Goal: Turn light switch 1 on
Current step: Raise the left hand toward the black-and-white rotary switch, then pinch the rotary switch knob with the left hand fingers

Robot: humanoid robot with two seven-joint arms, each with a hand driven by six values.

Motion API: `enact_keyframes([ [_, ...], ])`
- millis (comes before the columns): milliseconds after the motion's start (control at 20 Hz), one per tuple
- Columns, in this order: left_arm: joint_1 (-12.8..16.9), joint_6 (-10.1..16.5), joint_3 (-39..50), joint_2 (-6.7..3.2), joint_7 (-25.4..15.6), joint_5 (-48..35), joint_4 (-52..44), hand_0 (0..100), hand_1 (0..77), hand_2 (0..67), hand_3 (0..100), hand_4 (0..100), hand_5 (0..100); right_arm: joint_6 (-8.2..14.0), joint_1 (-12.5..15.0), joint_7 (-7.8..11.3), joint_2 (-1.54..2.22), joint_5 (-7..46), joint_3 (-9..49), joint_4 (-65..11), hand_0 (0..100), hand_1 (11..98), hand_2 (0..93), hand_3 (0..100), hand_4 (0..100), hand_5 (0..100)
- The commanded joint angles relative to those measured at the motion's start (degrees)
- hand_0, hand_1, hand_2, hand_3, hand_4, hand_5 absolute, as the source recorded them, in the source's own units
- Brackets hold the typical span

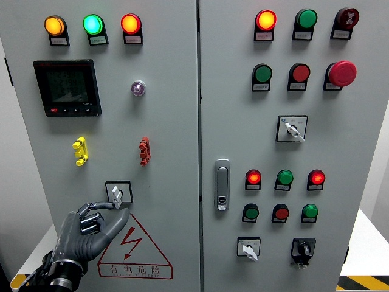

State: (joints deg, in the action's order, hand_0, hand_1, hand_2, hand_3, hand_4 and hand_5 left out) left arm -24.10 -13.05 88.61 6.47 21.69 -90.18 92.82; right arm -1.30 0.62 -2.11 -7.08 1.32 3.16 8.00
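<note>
While reaching up at the cabinet door (pixel 164 134):
left hand (pixel 90 226): fingers half curled, gripping nothing, fingertip touching rotary switch (pixel 117 194)
warning triangle (pixel 135 249): sitting just below that switch

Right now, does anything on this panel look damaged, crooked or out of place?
Nothing stands out. The indicator lamps, the display and the door handle sit straight and intact. The left hand is at the rotary switch.
</note>
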Motion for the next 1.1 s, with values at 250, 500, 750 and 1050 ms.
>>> enact_keyframes([
  [250, -1.38, -2.24, -0.11, 0.04, 1.68, -0.08, -0.36, 0, 77.0, 46.8, 100, 100, 100, -0.02, 0.0, 0.0, 0.05, 0.0, 0.0, 0.0, 0, 19.6, 0.0, 20, 19, 11],
  [500, -2.18, -2.33, -0.28, 0.04, 2.65, -0.08, -0.44, 0, 75.6, 47.9, 100, 100, 100, -0.02, 0.0, 0.0, 0.05, 0.0, 0.0, 0.0, 0, 19.8, 0.0, 20, 19, 11],
  [750, -2.26, -2.94, -0.28, 0.04, 3.79, -0.08, -0.36, 0, 71.8, 50.2, 100, 100, 100, 0.07, 0.0, 0.0, -0.04, 0.0, -0.09, 0.0, 0, 19.8, 0.0, 20, 19, 11],
  [1050, -2.61, -3.29, -0.46, 0.04, 4.76, -0.08, -0.53, 0, 66.8, 51.1, 100, 100, 100, -0.02, 0.0, 0.0, 0.05, 0.0, 0.0, 0.0, 0, 19.7, 0.0, 20, 19, 11],
])
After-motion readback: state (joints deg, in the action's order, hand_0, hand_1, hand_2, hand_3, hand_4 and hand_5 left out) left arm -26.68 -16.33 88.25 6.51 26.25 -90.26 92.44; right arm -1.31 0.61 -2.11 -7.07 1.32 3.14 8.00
